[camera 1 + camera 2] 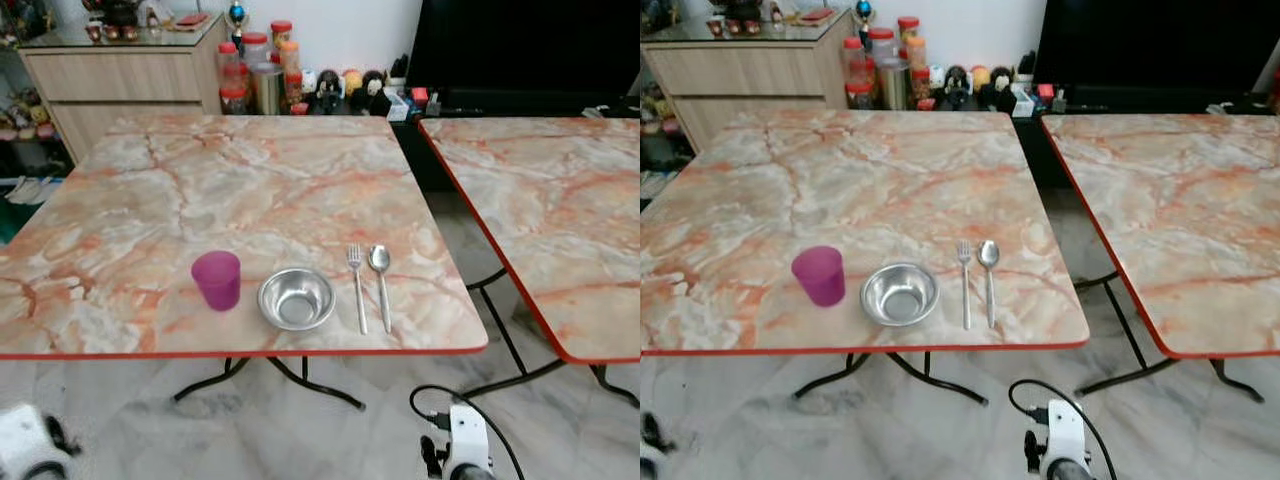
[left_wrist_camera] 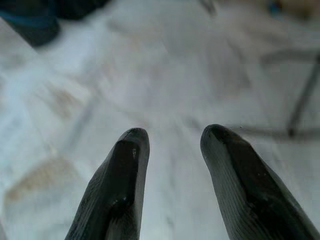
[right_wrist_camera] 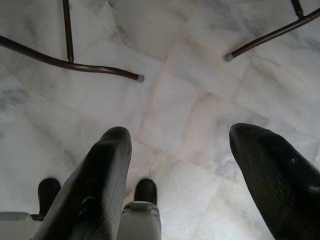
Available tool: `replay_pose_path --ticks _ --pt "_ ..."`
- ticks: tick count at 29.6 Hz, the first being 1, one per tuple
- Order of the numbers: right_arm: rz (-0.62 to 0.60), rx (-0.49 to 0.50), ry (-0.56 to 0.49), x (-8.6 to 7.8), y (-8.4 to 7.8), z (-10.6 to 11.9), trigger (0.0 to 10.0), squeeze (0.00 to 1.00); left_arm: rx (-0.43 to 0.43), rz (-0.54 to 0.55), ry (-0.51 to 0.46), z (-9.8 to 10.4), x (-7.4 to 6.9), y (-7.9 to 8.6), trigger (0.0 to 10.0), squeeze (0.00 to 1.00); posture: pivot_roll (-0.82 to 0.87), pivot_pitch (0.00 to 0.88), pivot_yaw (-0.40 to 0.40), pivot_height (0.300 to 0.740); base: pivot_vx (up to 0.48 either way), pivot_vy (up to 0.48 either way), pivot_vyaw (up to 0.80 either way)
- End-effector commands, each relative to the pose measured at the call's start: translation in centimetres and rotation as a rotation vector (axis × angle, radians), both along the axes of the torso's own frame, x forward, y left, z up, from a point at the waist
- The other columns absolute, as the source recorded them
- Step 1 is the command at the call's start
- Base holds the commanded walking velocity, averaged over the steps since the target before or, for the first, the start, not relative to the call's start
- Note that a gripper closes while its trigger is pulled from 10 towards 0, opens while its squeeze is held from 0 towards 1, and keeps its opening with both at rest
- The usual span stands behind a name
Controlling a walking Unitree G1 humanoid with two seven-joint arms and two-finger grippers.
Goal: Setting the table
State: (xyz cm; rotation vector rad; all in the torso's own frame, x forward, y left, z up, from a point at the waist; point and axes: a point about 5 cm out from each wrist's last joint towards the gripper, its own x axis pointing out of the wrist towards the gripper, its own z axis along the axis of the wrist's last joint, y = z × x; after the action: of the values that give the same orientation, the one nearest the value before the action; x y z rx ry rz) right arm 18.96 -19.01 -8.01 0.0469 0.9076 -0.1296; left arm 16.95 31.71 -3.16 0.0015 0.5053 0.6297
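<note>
Both grippers hang low over the marble floor [image 3: 200, 65], the left gripper [image 2: 172, 137] parted narrowly, the right gripper [image 3: 180, 135] spread wide, neither holding anything. On the near table [image 1: 250, 180], close to its front edge, sit a purple cup [image 1: 217, 279], steel bowl [image 1: 297, 298], fork [image 1: 356, 285] and spoon [image 1: 381, 282] in a row. A second table [image 1: 560, 200] stands to the right.
</note>
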Motion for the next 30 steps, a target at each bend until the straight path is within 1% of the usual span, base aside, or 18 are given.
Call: replay_pose_path --ticks 1,5,7,12,16,18,21,30 --pt "-0.002 -0.010 0.009 -0.1 -0.2 -0.1 10.0 0.00 -0.076 -0.109 0.085 -1.4 0.0 -1.9 10.0 0.00 0.08 0.000 -0.026 0.714 0.000 0.000 0.00" --pt "-0.004 -0.003 0.005 -0.1 -0.1 0.0 10.0 0.00 -0.162 -0.252 0.208 -3.3 -0.3 -4.9 10.0 0.00 0.08 0.000 -0.022 0.714 0.000 0.000 0.00" --pt "-0.003 -0.002 0.004 0.0 0.0 0.0 10.0 0.00 -0.165 -0.282 0.235 -3.7 -0.4 -5.7 10.0 0.00 0.08 0.000 -0.022 0.714 0.000 0.000 0.00" --pt "0.000 -0.003 0.005 0.0 0.0 0.0 10.0 0.00 -0.176 -0.285 0.241 -3.8 -0.3 -6.1 10.0 0.00 0.07 0.000 -0.016 0.714 0.000 0.000 0.00" --pt "0.033 -0.034 0.009 -0.1 -0.1 0.0 10.0 0.00 -0.183 -0.301 0.240 -3.8 0.2 -6.3 10.0 0.00 0.07 0.000 -0.018 0.714 0.000 -0.252 0.13" --pt "0.029 -0.034 0.008 -0.1 -0.2 0.0 10.0 0.00 -0.184 -0.302 0.239 -3.8 0.2 -6.3 10.0 0.00 0.07 0.000 -0.017 0.714 0.000 -0.255 0.51" --pt "0.012 -0.027 0.009 -0.2 -0.2 -0.1 10.0 0.00 -0.180 -0.306 0.240 -3.8 0.2 -6.4 10.0 0.00 0.07 0.000 -0.017 0.714 0.000 -0.261 0.00" --pt "0.036 -0.027 0.007 0.0 0.1 0.0 10.0 0.00 -0.183 -0.311 0.237 -3.9 0.1 -6.6 10.0 0.00 0.07 0.000 -0.020 0.714 0.000 -0.280 0.00"
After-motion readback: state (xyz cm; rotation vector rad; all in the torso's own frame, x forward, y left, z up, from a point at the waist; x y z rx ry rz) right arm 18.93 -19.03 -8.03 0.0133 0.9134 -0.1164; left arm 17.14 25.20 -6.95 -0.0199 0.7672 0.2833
